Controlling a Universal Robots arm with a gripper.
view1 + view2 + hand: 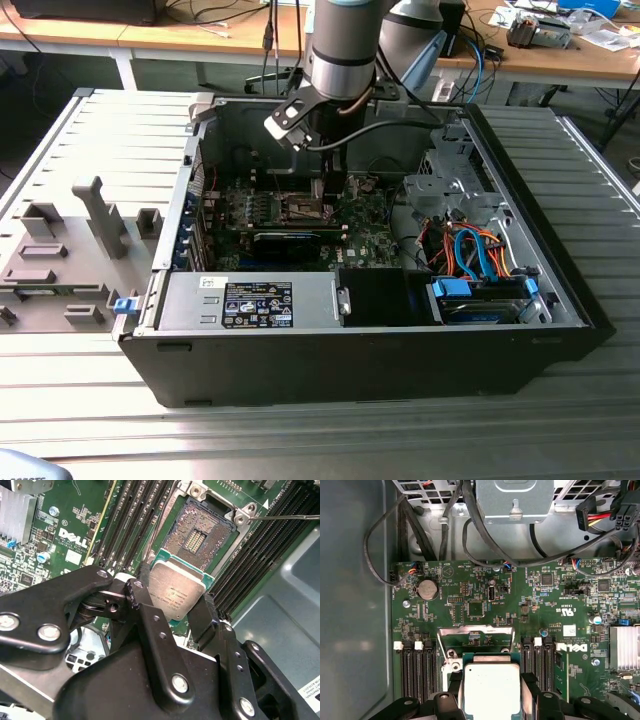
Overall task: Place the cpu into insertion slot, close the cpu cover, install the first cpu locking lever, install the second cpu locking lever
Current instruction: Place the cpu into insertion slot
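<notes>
My fingers [150, 620] are clamped on two opposite edges of the cpu [177, 591], so the gripper [175, 599] has it pinched flat, printed face up. It hangs just short of the insertion slot [200, 535], whose pin field lies bare. The cpu cover [476, 631] stands tipped up. Memory slots [135, 525] flank the socket. In the exterior view, the arm [345, 60] reaches down into the far middle of the computer case [300, 370].

The arm [343, 55] is reaching straight down from above, with its wrist pointing downward. The hand [176, 596] is gripping the cpu [175, 582] by opposite edges, its black fingers [150, 615] pressing in on either side.
</notes>
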